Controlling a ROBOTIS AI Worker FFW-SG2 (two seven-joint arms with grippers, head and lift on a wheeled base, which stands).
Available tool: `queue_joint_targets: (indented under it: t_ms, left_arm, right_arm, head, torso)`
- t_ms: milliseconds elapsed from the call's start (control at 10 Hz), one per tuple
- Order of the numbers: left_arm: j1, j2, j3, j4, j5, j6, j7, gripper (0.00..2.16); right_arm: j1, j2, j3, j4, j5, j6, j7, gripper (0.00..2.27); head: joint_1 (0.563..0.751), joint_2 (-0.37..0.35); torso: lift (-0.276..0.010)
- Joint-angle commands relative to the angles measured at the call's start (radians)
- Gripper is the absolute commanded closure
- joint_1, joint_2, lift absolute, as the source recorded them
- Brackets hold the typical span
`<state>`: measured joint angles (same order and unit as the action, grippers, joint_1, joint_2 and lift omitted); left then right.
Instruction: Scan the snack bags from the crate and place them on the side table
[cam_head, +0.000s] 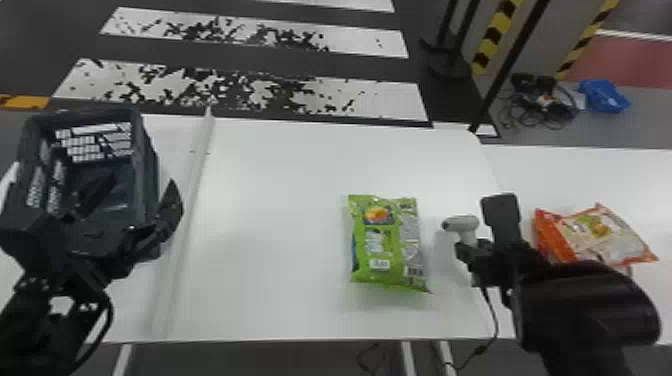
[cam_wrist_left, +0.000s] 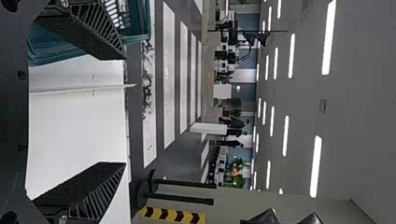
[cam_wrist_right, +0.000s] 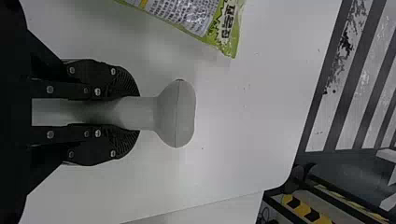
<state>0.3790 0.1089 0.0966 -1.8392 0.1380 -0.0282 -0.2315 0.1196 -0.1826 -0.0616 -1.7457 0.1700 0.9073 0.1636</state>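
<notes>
In the head view my left gripper (cam_head: 127, 220) stands open over the near part of the dark crate (cam_head: 150, 175); the left wrist view also shows the gripper (cam_wrist_left: 123, 112) with its fingers wide apart and nothing between them. My right gripper (cam_head: 467, 250) is shut on the handle of the grey scanner (cam_head: 462, 225), right of the green snack bag (cam_head: 385, 245). In the right wrist view the gripper (cam_wrist_right: 126, 112) holds the scanner (cam_wrist_right: 177, 114), whose head points past the fingertips. An orange snack bag (cam_head: 600, 232) lies on the side table (cam_head: 550, 170), partly behind the right arm.
A raised white divider (cam_head: 192, 190) runs between the crate and the white table (cam_head: 270, 175). The scanner's cable (cam_head: 495, 320) hangs down past the table's front edge. Black posts and a yellow-black striped barrier (cam_head: 492, 37) stand beyond the table.
</notes>
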Motion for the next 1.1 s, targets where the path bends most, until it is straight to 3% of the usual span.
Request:
queue_joint_targets:
  t_ms: [0,500,700,1000]
  left_arm:
    - [0.001,-0.002,0.000,0.000,0.000,0.000,0.000,0.06]
    - [0.003,0.000,0.000,0.003,0.002,0.000,0.000,0.06]
    - [0.003,0.000,0.000,0.003,0.002,0.000,0.000,0.06]
    - [0.003,0.000,0.000,0.008,0.003,-0.003,0.000,0.06]
  right_arm:
    - [0.057,0.000,-0.007,-0.121,-0.007,0.068,0.005,2.26]
    - [0.249,0.003,0.011,-0.472,-0.018,0.344,0.008,2.26]
    - [0.281,0.005,0.051,-0.546,-0.020,0.433,0.008,2.26]
    - [0.292,0.006,0.134,-0.572,-0.018,0.445,0.024,2.26]
  head:
    - [0.695,-0.120]
    - [0.695,-0.111]
    - [0.695,-0.089]
    - [0.695,-0.039]
  torso:
    - [-0.050]
    - [-0.050]
    - [-0.050]
    - [-0.050]
